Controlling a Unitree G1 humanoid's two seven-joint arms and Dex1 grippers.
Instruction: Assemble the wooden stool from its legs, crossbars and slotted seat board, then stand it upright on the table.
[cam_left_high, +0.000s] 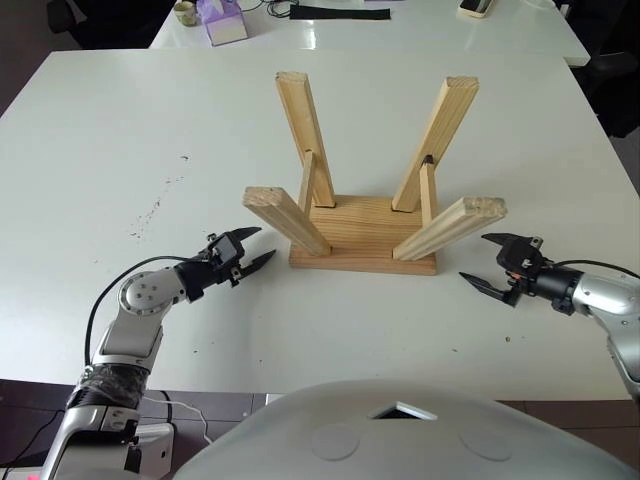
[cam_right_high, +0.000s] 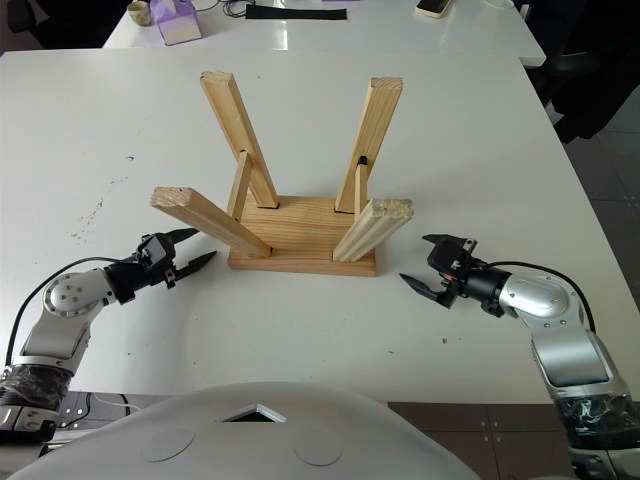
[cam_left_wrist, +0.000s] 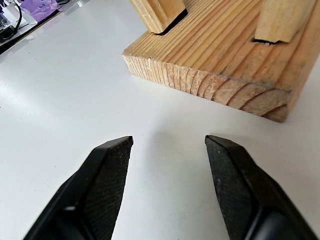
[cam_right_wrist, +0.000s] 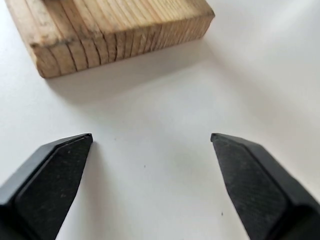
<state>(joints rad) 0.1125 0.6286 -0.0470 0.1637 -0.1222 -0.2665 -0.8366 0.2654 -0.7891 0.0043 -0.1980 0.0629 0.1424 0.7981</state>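
**Stool assembled, upside down, ready to turn**

The stool (cam_left_high: 362, 215) stands inverted mid-desk (cam_left_high: 120, 130), with its seat board (cam_left_wrist: 225, 55) flat down and legs (cam_left_high: 305, 125) splayed upward. The left claw (cam_left_high: 262, 245) and right claw (cam_left_high: 475, 258) hang open and empty, just beside the board's opposite ends. The wood looks rigid and fairly weighty. The slotted joints may slip (a leg could pull free), so grip the board's edges.

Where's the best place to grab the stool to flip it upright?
Probably the two near legs, one per gripper. The stool is upside down, its seat board flat on the table, so there is little to get under. The near left leg and near right leg lean outward toward the open left gripper and right gripper. Come in from each outer side, mid-length.
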